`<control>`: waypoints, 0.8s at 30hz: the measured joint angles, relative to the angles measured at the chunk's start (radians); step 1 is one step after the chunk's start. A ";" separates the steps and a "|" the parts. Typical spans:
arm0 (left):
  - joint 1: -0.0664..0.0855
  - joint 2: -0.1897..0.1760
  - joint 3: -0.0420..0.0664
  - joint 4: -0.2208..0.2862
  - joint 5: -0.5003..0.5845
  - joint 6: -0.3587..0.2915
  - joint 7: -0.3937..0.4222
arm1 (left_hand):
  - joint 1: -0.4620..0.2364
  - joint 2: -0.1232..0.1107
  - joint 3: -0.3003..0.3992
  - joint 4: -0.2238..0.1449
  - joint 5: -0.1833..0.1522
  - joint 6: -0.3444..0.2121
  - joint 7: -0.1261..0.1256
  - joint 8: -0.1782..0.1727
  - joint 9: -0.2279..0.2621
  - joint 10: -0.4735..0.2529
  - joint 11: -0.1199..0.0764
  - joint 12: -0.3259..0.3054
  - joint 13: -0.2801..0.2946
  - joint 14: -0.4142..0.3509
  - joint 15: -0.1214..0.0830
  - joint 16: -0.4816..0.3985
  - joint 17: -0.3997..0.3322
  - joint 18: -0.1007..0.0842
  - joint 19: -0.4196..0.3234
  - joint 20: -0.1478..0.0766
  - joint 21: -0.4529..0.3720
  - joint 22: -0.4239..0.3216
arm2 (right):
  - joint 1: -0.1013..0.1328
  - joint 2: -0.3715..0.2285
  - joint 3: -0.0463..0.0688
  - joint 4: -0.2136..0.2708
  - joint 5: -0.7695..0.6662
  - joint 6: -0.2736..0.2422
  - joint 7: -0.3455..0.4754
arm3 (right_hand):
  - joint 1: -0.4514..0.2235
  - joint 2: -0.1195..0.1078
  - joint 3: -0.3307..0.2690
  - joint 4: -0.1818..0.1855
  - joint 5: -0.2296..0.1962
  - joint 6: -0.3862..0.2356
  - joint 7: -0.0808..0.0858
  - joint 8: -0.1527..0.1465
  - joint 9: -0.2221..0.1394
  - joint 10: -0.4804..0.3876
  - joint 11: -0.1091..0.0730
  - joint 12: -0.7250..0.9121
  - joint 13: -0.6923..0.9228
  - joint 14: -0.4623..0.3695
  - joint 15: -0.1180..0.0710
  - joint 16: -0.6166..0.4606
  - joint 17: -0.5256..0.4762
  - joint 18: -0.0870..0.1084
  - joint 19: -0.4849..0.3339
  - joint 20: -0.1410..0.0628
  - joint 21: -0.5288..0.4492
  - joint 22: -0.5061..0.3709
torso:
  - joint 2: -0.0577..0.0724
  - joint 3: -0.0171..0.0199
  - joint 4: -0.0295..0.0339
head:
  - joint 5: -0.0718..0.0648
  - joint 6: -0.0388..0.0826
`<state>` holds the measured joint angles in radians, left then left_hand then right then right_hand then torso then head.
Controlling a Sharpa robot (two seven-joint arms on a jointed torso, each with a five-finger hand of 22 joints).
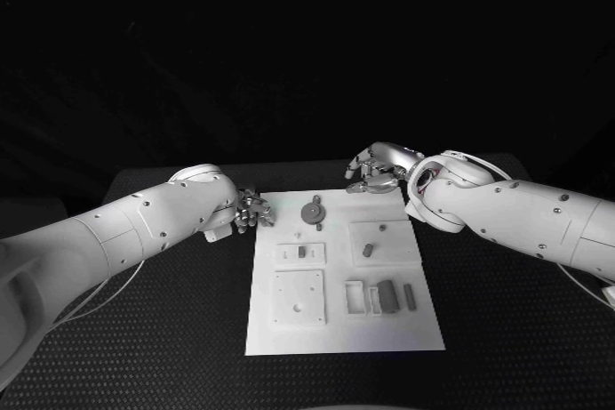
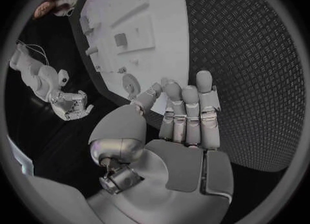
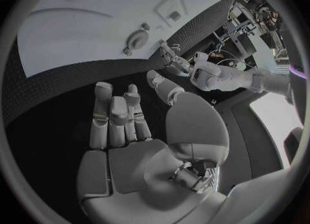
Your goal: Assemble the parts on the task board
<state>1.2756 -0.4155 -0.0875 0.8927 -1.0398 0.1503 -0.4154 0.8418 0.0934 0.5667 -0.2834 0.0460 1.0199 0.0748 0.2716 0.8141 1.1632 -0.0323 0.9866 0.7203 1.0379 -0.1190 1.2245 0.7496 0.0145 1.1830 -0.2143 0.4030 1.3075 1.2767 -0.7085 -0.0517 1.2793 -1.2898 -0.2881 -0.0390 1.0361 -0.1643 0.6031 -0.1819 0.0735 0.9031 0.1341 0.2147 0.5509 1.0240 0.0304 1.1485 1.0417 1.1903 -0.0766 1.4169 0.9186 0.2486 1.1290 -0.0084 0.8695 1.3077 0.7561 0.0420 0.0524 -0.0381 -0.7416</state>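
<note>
**Two empty hands at the far corners of the board**

A white task board [image 1: 344, 339] lies in the middle of a black table [image 1: 154, 357], its long sides running away from the robot. No writing or labels can be read on it. Small grey parts sit on it: a round disc [image 1: 312, 213] near the far edge, a short peg [image 1: 367, 248] on a raised square right of centre, and upright blocks [image 1: 387, 295] towards the near right.

The left hand [image 1: 247, 213] sits just beside the board's far left corner, fingers bent and thumb close to the index finger, holding nothing. The right hand [image 1: 374, 172] hovers past the far right corner, fingers loosely bent, holding nothing.

Bare table lies on both long sides and in front of the near edge.
</note>
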 measured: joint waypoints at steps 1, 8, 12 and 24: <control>0.000 -0.001 0.000 0.000 0.001 0.000 0.000 | 0.004 0.001 0.004 0.000 -0.001 0.000 0.000 0.002 0.000 0.000 0.000 0.000 -0.001 0.000 0.000 0.002 -0.001 0.000 0.000 0.000 0.000 0.000 | 0.000 0.000 0.000 0.000 0.000 0.000 0.000 | 0.000 0.000 0.000 0.000 0.000 0.000 0.000 0.000 0.000 0.000 0.000 0.000 0.000 0.000 0.000 0.000 0.000 0.000 0.000 0.000 0.000 0.000 | 0.000 0.0001 0.0000 | 0.000 0.000; 0.000 -0.017 0.000 0.018 0.016 -0.006 0.005 | 0.034 -0.014 0.045 0.006 0.003 0.007 -0.007 0.016 0.000 0.009 -0.009 0.000 -0.004 0.004 0.003 0.009 -0.005 0.000 0.002 -0.002 0.003 0.000 | 0.000 -0.001 0.000 0.000 0.001 0.000 0.000 | 0.000 0.000 0.000 0.000 0.000 0.000 0.000 0.000 -0.001 0.000 0.000 0.000 0.000 0.000 0.000 0.000 0.000 0.000 0.000 0.000 -0.003 0.000 | 0.000 0.0001 0.0001 | 0.001 -0.001; 0.000 -0.037 0.000 0.050 0.038 -0.017 0.006 | 0.039 -0.019 0.053 0.009 0.024 0.024 -0.012 0.016 0.000 0.016 -0.016 0.000 -0.007 0.008 0.002 0.010 -0.008 0.000 0.006 0.002 0.008 0.000 | 0.000 -0.004 0.000 0.000 0.001 0.000 0.000 | 0.000 0.000 0.000 0.000 0.000 0.000 0.000 0.000 -0.001 0.000 0.000 0.000 0.000 0.000 0.000 0.000 0.000 0.000 0.000 0.000 -0.004 0.000 | 0.000 -0.0003 0.0005 | 0.001 -0.001; 0.001 -0.121 0.000 0.221 0.170 -0.072 -0.007 | 0.041 -0.021 0.056 0.010 0.087 0.042 -0.023 0.016 0.000 0.036 -0.018 0.000 -0.012 0.024 0.001 0.017 -0.016 0.000 0.017 0.001 0.024 0.000 | 0.000 -0.010 0.000 0.002 0.002 0.000 0.000 | 0.000 0.000 0.000 0.000 0.000 0.000 0.000 0.000 -0.001 0.000 0.000 0.000 0.000 0.000 0.000 0.000 0.000 0.000 0.002 -0.002 -0.004 0.000 | -0.001 -0.0004 0.0012 | 0.001 -0.002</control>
<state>1.2765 -0.5366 -0.0870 1.1133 -0.8700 0.0780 -0.4222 0.8830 0.0725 0.6223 -0.2730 0.1325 1.0615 0.0514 0.2876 0.8137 1.1993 -0.0507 0.9866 0.7081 1.0618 -0.1181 1.2412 0.7334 0.0144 1.1997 -0.2129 0.4268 1.3073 1.2767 -0.7184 -0.0517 1.2809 -1.2877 -0.2882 -0.0386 1.0361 -0.1643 0.6031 -0.1820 0.0735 0.9027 0.1339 0.2147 0.5501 1.0240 0.0304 1.1485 1.0417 1.1903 -0.0766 1.4169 0.9185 0.2486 1.1312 -0.0104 0.8656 1.3075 0.7553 0.0416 0.0537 -0.0369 -0.7432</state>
